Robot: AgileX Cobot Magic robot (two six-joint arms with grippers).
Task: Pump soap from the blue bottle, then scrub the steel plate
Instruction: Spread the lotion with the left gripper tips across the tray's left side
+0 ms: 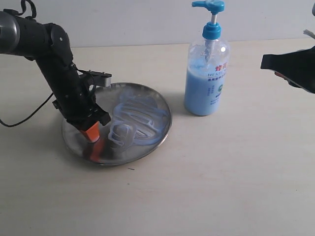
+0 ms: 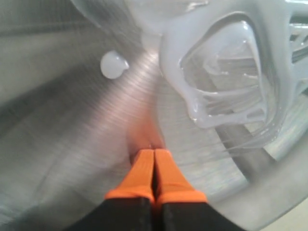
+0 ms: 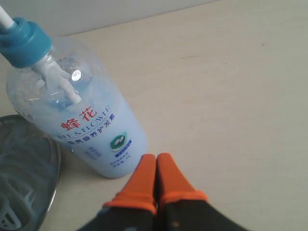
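Observation:
The steel plate [image 1: 78, 145] lies on the table at the left, smeared with pale blue soap [image 1: 140, 115] in looping streaks. My left gripper [image 1: 93, 136] is shut with nothing between its orange fingers, its tips pressed onto the plate's near-left part beside the soap [image 2: 226, 77]; a lone soap blob [image 2: 113, 64] sits apart on the metal [image 2: 62, 159]. The blue bottle [image 1: 206, 81] stands upright to the right of the plate. My right gripper [image 3: 155, 158] is shut and empty, hovering off to the right of the bottle [image 3: 91, 130], its black body at the exterior view's right edge.
The pale wooden table [image 1: 221, 177] stretches in front of and to the right of the plate and bottle. A black cable [image 1: 24, 118] trails from the left arm over the table's left side. A wall runs behind the table.

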